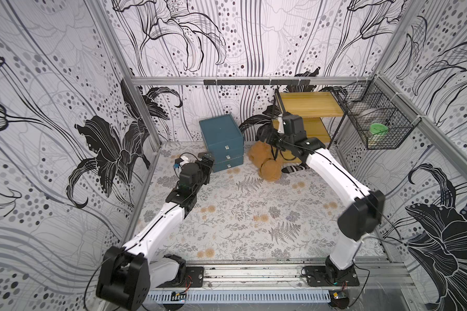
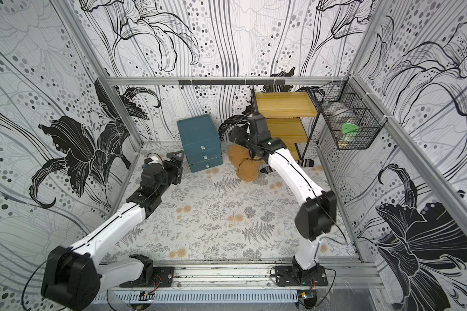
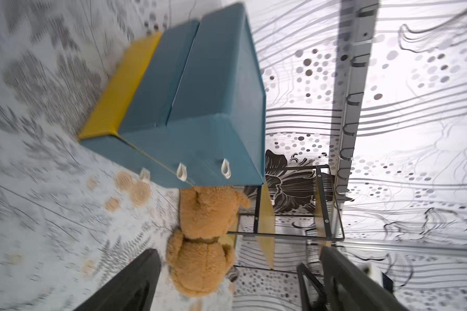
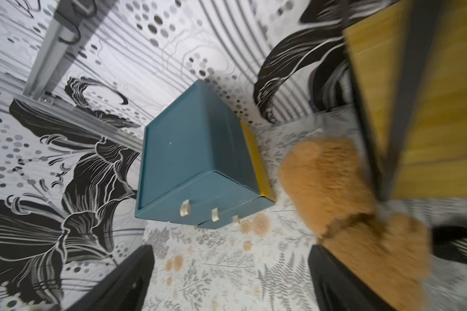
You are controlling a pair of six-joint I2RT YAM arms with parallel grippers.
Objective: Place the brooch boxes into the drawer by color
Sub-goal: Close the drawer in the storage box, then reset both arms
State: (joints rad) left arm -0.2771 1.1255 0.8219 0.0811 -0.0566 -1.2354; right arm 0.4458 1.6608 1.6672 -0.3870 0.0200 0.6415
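White, black-jointed arms (image 1: 159, 223) reach over the fern-print table (image 1: 240, 215); left pincer (image 3: 239, 251) and right pincer (image 4: 231, 250) gape wide, empty. Boxy teal drawer (image 1: 221, 134) stands by the back wall, just beside a fuzzy tan teddy (image 1: 264, 161).

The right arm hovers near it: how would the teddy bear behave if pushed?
The teddy bear looks plush and slumped, so probably soft and floppy. Being stuffed fabric, likely light. Lying on the table, it should slide, not roll.
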